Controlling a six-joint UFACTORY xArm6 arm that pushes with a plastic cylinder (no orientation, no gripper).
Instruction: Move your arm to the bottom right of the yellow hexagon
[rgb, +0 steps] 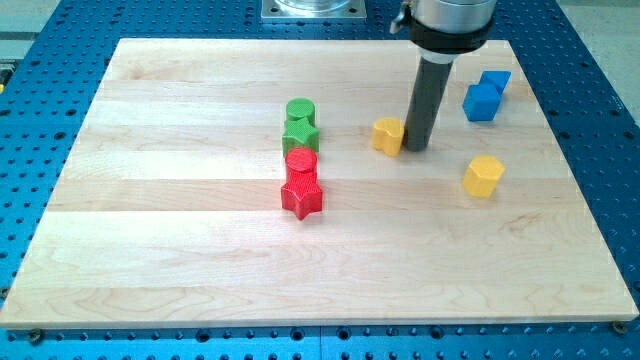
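Observation:
The yellow hexagon (483, 176) lies on the wooden board (180, 250) at the view's right. My tip (417, 148) rests on the board up and to the left of the hexagon, well apart from it. The tip stands right next to the right side of a second, smaller yellow block (388, 135), whose shape I cannot make out. The dark rod rises from the tip to the arm's body at the view's top.
Two blue blocks (485, 96) sit together at the upper right. A green cylinder (300, 110) and a green star (300, 135) stand above a red cylinder (301, 162) and a red star (302, 197) in a column at the centre.

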